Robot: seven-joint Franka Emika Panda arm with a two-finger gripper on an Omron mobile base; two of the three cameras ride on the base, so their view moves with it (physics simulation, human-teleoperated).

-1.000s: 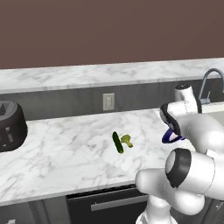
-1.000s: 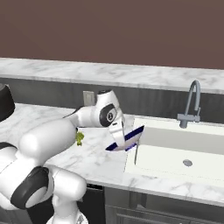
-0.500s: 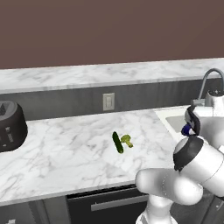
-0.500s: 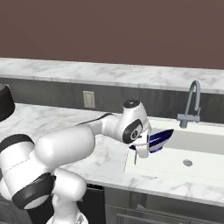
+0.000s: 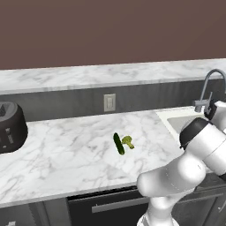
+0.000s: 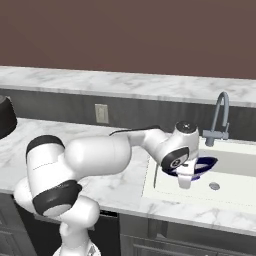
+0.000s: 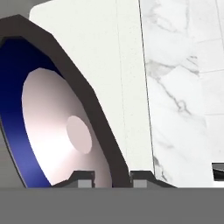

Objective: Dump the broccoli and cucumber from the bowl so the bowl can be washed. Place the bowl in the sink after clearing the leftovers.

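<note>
The two-finger claw is clamped on the rim of the shallow round bowl with the dark blue outside and white inside. It holds this bowl over the pale rectangular sink, just beside the curved grey metal faucet.

One slender dark green cucumber and one small yellow-green broccoli floret lie side by side on the white marble counter, well apart from the claw. One pale wall socket sits on the grey back wall, and one dark round appliance stands at the far left.
</note>
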